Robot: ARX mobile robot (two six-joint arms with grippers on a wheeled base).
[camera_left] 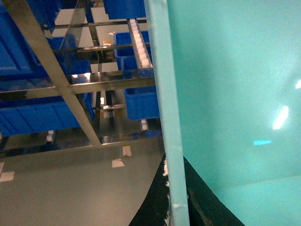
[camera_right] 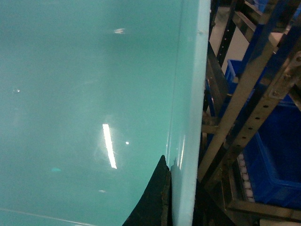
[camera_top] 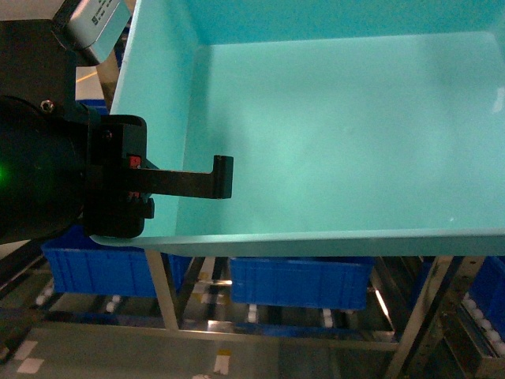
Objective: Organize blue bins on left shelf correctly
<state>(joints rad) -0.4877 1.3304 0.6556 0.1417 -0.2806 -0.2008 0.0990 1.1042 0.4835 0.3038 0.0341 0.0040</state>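
In the head view, the pale turquoise bin [camera_top: 339, 118] fills most of the frame, lifted high and tipped so its open inside faces the camera. The left gripper [camera_top: 170, 185] hooks over the bin's left wall: one black finger [camera_top: 201, 180] lies inside against the wall while the body sits outside, so the jaws appear to be pinching that wall. Holding it by the side walls probably keeps the wide tub level enough to carry toward a tier. Below the bin's rim, the left shelf [camera_top: 170, 296] shows its steel posts, with dark blue bins [camera_top: 300, 280] sitting on a lower level and white rollers [camera_top: 481, 316] at the right. The right gripper is cut off past the frame's edge here.

The left wrist view looks along the bin's rim [camera_left: 167, 117], with black gripper parts on both sides of the wall at the bottom, which fits a pinch on it. Beyond are the shelf rails [camera_left: 108, 84], a roller track [camera_left: 140, 42] and more blue tubs [camera_left: 141, 101]. The fingertips themselves are in sight.

The right wrist view shows the bin's inside and its right wall [camera_right: 190, 94], with a dark finger [camera_right: 155, 197] pressed against the inner face at the bottom. The outer finger is visible just right of the wall, so the grip is seen. Steel uprights [camera_right: 244, 94] stand just beside the bin.
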